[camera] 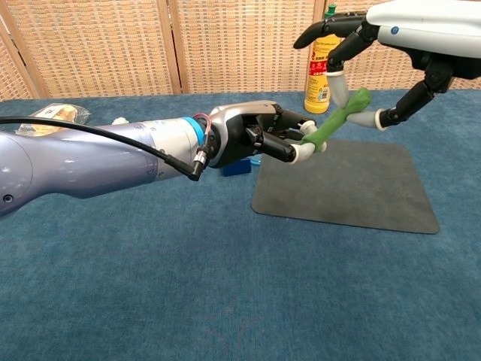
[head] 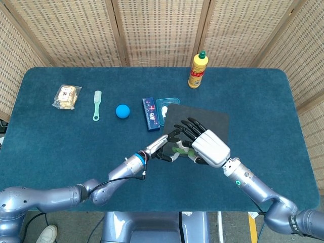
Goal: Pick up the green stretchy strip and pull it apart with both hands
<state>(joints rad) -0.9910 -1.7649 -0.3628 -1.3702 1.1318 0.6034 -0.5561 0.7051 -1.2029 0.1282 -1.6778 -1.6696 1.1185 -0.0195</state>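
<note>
Strip (camera: 335, 120): held above the mat's (camera: 353, 188) near-left part, slanting up from the left hand (camera: 255, 135) to the right hand (camera: 391, 45).
Mat: laid centre-table, right of the box (head: 150, 113).
Bottle (head: 198, 70): stood behind the mat.
Ball (head: 122, 111), brush (head: 97, 105), packet (head: 67, 96): spread leftwards.

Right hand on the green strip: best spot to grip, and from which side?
The free upper end of the green strip, from above right. The left hand already pinches the lower end, and the strip slants up toward the right hand, whose fingertips bracket that tip.
</note>
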